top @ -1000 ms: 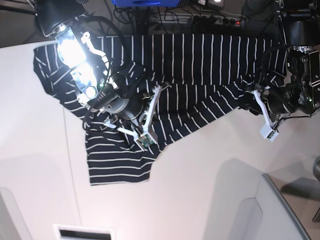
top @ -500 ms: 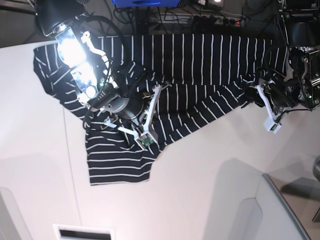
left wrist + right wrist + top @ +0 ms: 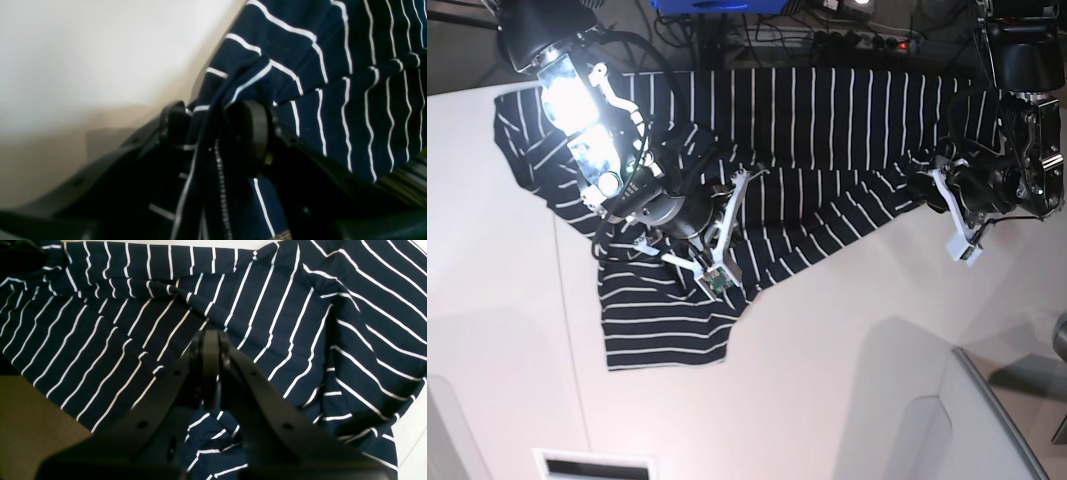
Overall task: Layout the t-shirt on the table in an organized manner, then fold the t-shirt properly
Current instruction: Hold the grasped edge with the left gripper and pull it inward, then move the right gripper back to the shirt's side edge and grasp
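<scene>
T-shirt [image 3: 777, 170] fabric, dark navy with thin white stripes, is lying spread across the far part of the white table [image 3: 827, 380], with one sleeve reaching toward the table's left corner in the base view and a flap hanging down toward the near side below the right gripper.

Compared with one second ago, the left gripper [image 3: 927, 185] is sitting a little lower and closer to the far edge of the table, and the white camera bracket under it is tilting more steeply. The bunch of cloth between its pads is low over the table. The rest of the t-shirt is lying as before, and the right arm is staying in the same place.

The left gripper [image 3: 213, 130] is part open around a gathered fold of the t-shirt [image 3: 333, 83] between its two black pads, with a stitched hem running down between them. The right gripper [image 3: 210, 350] is fully closed, its fingertips pressed together over the middle of the t-shirt [image 3: 116, 340]; I cannot tell whether any cloth is caught between them.

Behind the far edge of the table, a blue box [image 3: 717, 5] and dark cables [image 3: 827, 40] are standing in shadow. A grey raised edge [image 3: 997, 410] is crossing the near right corner of the table, and a white slotted plate [image 3: 592, 465] is lying at the near left side.
</scene>
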